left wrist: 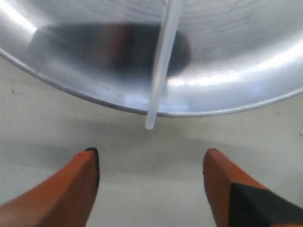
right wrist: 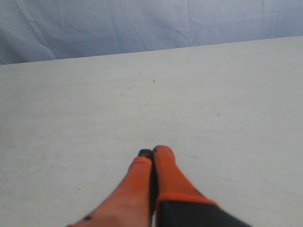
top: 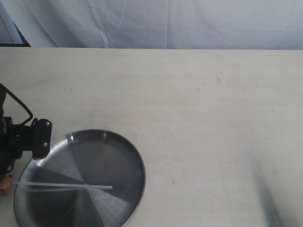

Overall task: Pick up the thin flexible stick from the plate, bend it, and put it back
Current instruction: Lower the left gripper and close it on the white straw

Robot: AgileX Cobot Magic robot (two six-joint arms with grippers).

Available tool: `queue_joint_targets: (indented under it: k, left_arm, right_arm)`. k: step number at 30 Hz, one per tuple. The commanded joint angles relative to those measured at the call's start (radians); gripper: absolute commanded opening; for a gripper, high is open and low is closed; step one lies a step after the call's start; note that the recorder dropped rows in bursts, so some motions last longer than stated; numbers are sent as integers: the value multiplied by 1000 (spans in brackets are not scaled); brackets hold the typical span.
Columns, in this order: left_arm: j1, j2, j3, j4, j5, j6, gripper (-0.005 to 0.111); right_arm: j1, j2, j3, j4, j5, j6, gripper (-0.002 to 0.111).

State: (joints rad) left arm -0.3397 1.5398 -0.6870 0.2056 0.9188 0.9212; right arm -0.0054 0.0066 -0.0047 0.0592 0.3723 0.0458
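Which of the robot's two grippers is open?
The left gripper: its orange fingertips stand wide apart, empty, facing the end of the thin flexible stick. The right gripper has its fingertips pressed together.

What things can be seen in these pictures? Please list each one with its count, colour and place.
plate: one, shiny steel, on the table, lower left of the exterior view
thin flexible stick: one, translucent whitish, lying across the plate, one end just past the rim
table: one, pale beige, under everything
cloth: one, bluish white, behind the table
left gripper: one, orange, open, empty, beside the plate's rim
right gripper: one, orange, shut, empty, over the table
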Motion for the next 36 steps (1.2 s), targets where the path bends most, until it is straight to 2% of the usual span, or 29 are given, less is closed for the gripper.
queue_joint_targets:
  k: [1, 7, 13, 18, 24, 27, 29, 30, 36]
  left_arm:
    - [-1, 8, -5, -11, -44, 4, 67]
    - [-1, 45, 12, 34, -47, 4, 67]
    - [-1, 45, 40, 27, -137, 4, 67]
    - [-1, 67, 40, 27, -160, 2, 65]
    - [-1, 95, 40, 39, -160, 2, 37]
    - [-1, 91, 40, 57, -127, 2, 12]
    - [-1, 81, 40, 57, -127, 2, 3]
    - [-1, 72, 40, 59, -127, 2, 0]
    - [-1, -6, 40, 62, -115, 2, 0]
  right_arm:
    - [-5, -7, 5, -5, -12, -1, 0]
    - [-5, -7, 5, -5, -8, -1, 0]
    - [-5, -7, 5, -5, -8, -1, 0]
    - [-5, -7, 5, -5, -8, -1, 0]
    - [-5, -7, 5, -5, -8, -1, 0]
    - [-5, -7, 5, -5, -10, -1, 0]
    - [-5, -7, 5, -5, -13, -1, 0]
    - [-5, -7, 5, -5, -13, -1, 0]
    - [-5, -7, 5, -5, -13, -1, 0]
